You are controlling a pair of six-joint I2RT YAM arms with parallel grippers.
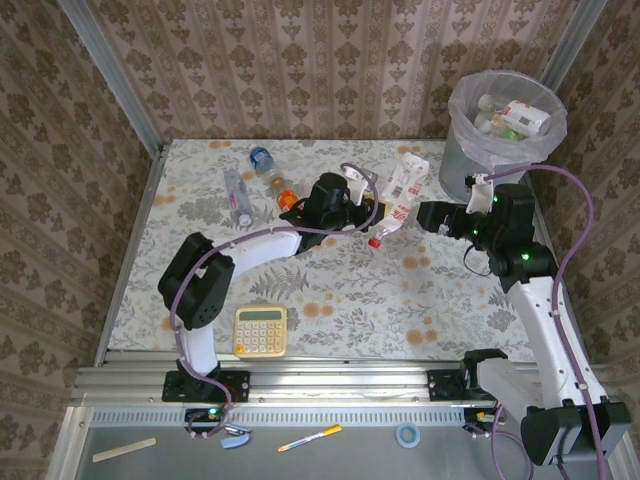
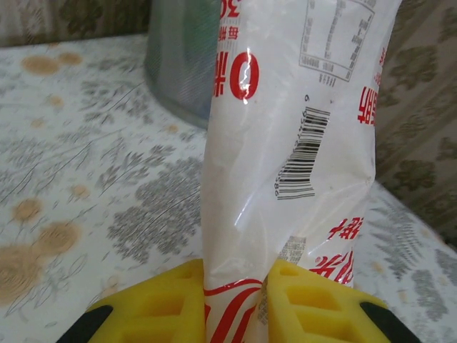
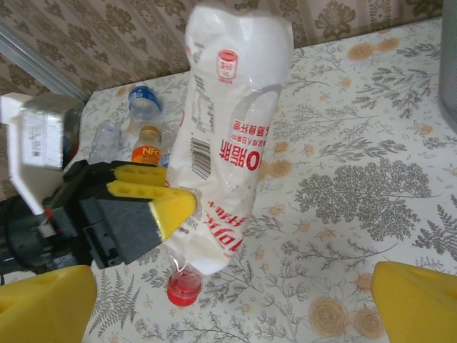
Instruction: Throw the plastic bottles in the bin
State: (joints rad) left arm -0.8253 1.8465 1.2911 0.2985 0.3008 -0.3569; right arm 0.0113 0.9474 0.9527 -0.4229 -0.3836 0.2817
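Near edge, on the metal ledge (image 1: 300,455) below the rail: pale stick (image 1: 124,450), pen (image 1: 310,437), blue tape roll (image 1: 407,434). Further in, on the counter (image 1: 400,300): yellow calculator (image 1: 260,331), just beside the left arm's base, well apart from every bottle.

Mid counter: left pincer (image 1: 358,212) clamped on a white bottle (image 1: 398,195), yellow fingers (image 2: 164,311) pinching the narrow end near the neck. Bottle crumpled and dented, opaque white, red lettering, barcode and a printed table on the side. Red cap (image 3: 184,289) pointing down, base up and leaning towards the far right. Cannot tell whether the cap touches the counter.

Right pincer (image 1: 432,216) spread wide, nothing between the fingers, facing the held bottle from the right, just beside it. Sits in the line between bottle and bin, so in the way of a straight path.

Far left, behind the left arm, lying on the counter: clear bottle with blue label (image 1: 238,197), blue-capped bottle (image 1: 262,158), orange bottle (image 1: 285,197) near the left wrist. All well apart from the bin.

Far right corner: bin (image 1: 456,170), round, grey, with a pale bag liner (image 1: 540,140) folded over the rim. Inside, discarded bottles (image 1: 515,118), white and clear with red and green marks, piled near the top.
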